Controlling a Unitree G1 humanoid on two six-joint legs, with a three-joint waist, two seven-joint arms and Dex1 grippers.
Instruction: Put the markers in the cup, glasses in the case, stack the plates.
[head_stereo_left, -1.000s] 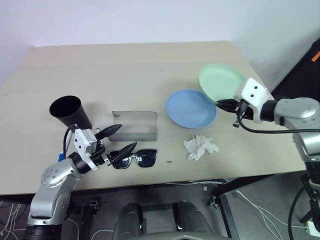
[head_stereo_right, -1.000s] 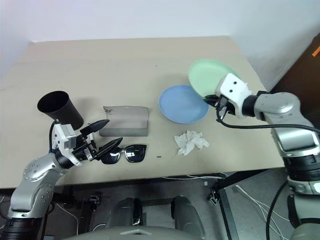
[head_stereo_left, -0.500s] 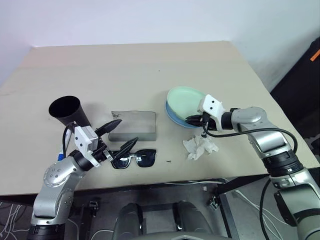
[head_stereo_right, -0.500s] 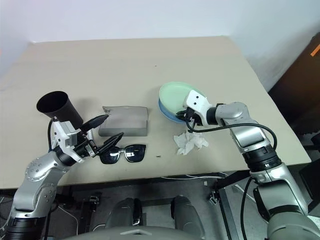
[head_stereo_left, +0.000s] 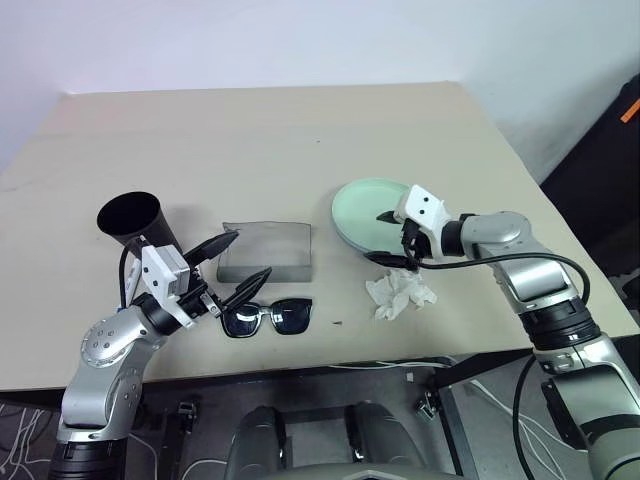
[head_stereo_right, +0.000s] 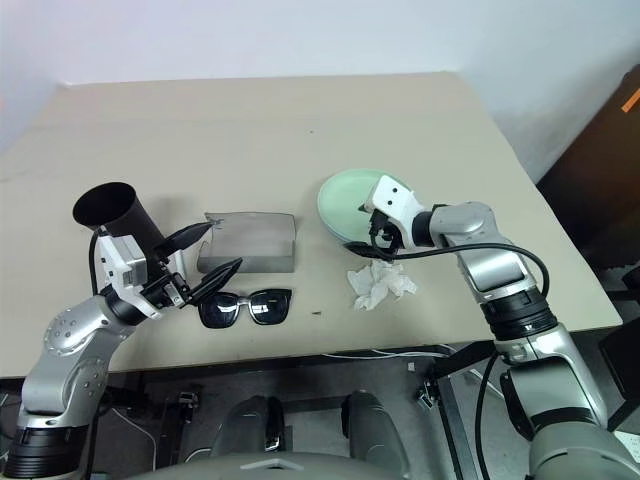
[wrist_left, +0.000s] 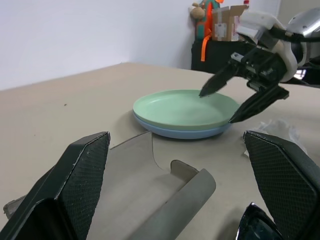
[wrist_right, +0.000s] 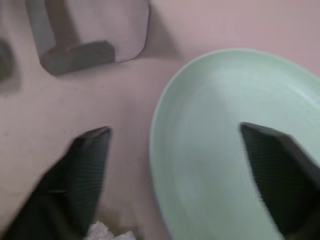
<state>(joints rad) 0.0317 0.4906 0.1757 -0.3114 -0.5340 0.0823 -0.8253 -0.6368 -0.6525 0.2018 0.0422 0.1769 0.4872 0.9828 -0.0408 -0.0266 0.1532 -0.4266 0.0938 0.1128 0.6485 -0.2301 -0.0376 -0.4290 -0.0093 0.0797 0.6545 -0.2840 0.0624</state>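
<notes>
1. The mint green plate (head_stereo_left: 375, 213) now lies on top of the light blue plate (wrist_left: 170, 132), whose rim peeps out beneath it; the pair sits on the tabletop (head_stereo_left: 260, 140) toward its right edge, about midway between far and near edges
2. The right end effector (head_stereo_left: 388, 238) stands with its two black fingers spread apart, one above the green plate's near rim and one below it, gripping nothing
3. To finish this step well, in my judgement, the right end effector should back straight away from the rim toward the near-right, fingers wide, so neither catches the plate and drags the stack askew
4. A crumpled white tissue (head_stereo_left: 401, 294) lies just beside the stack on its near side; the retreat should pass over it, not through it
5. The left end effector (head_stereo_left: 240, 262) has its fingers apart, holding nothing, poised over the spot where the grey glasses case (head_stereo_left: 266, 251) meets the black sunglasses (head_stereo_left: 267, 318)
6. The case lies flat left of centre, its flap open, nothing inside as far as can be seen; the sunglasses lie on the tabletop just beside it toward the near edge, not yet in it
7. The tall black cup (head_stereo_left: 137, 225) stands near the left edge, tilted in view; its dark mouth shows no contents that can be made out
8. A blue-capped marker (head_stereo_left: 127, 298) seems to lie just beside the cup behind the left arm, mostly hidden; the black-capped one I cannot find
</notes>
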